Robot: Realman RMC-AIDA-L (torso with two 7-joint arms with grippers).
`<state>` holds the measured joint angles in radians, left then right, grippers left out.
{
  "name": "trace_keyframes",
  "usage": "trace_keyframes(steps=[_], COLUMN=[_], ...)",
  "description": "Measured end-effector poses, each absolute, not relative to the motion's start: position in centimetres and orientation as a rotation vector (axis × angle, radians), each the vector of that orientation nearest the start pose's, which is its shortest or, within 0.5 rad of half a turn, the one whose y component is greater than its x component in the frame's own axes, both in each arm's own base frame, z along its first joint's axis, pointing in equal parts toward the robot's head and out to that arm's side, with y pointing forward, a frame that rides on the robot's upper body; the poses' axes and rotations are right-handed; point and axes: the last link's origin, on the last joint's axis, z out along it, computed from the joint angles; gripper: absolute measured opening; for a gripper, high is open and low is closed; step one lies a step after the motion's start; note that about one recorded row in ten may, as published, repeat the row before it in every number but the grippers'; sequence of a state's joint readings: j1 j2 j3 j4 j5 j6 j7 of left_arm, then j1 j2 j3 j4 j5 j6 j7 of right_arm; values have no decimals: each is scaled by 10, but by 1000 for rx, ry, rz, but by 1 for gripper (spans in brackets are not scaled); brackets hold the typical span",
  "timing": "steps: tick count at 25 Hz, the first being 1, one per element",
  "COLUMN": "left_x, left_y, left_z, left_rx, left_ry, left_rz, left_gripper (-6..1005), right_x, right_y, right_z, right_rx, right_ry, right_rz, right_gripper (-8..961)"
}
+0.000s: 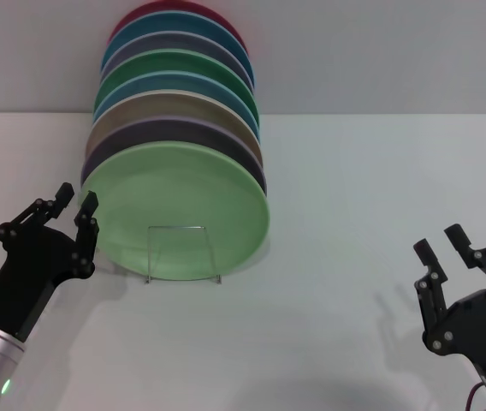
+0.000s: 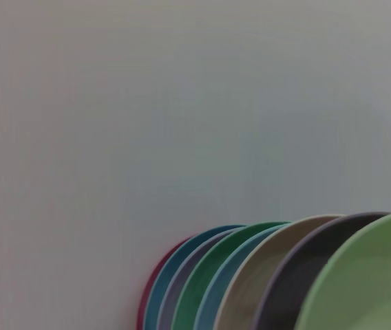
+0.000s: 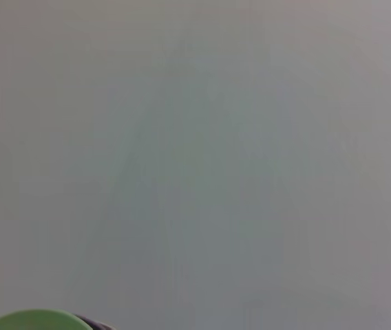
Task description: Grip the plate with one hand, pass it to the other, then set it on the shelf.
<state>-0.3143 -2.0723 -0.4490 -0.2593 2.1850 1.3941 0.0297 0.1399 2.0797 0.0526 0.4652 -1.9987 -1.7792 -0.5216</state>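
Observation:
The light mint-green plate (image 1: 179,210) stands on edge at the front of a row of plates in the clear dish rack (image 1: 181,253). Its rim also shows in the left wrist view (image 2: 367,282) and the right wrist view (image 3: 34,320). My left gripper (image 1: 75,199) is open and empty, right beside the plate's left rim, one fingertip close to its edge. My right gripper (image 1: 441,241) is open and empty, low at the right, far from the plate.
Behind the mint plate stand several more plates: a dark lilac-grey one (image 1: 170,133), tan, blue, emerald green (image 1: 179,64), and a red one (image 1: 179,7) at the back. The white table (image 1: 354,188) spreads to the right of the rack.

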Motion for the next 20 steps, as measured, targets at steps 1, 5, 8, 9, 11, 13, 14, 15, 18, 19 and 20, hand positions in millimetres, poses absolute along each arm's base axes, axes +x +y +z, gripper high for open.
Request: trace_keyframes(steps=[1, 5, 8, 9, 11, 13, 14, 15, 18, 19, 20], left_x=[-301, -301, -297, -295, -295, -295, -295, -295, -298, -300, -301], left_y=[271, 262, 241, 232, 223, 217, 217, 217, 219, 221, 222], left_z=[-48, -44, -35, -32, -30, -29, -29, -29, -27, -25, -24], left_rx=[-1790, -1773, -1728, -1710, -1695, -1685, -1685, -1683, -1669, -1656, -1650], left_ry=[-274, -264, -210, -191, -178, -187, -187, -199, -237, -256, -263], left_rz=[-775, -808, -895, -929, -957, -976, -976, -980, -988, -988, -986], left_gripper=[173, 396, 467, 490, 529, 560, 575, 591, 637, 652, 668], right_x=[258, 259, 262, 264, 268, 277, 277, 280, 295, 295, 300], right_y=[173, 175, 179, 180, 183, 189, 189, 190, 204, 204, 208], right_z=[-60, -59, -55, -53, -49, -40, -40, -37, -26, -26, -22], right_rx=[-1649, -1641, -1627, -1620, -1605, -1570, -1570, -1556, -1503, -1503, -1495], right_ry=[-79, -80, -69, -56, -25, 37, 37, 57, 173, 173, 205], right_rz=[831, 826, 823, 825, 836, 853, 853, 857, 863, 863, 870], right_gripper=[246, 245, 246, 253, 267, 282, 289, 296, 318, 325, 332])
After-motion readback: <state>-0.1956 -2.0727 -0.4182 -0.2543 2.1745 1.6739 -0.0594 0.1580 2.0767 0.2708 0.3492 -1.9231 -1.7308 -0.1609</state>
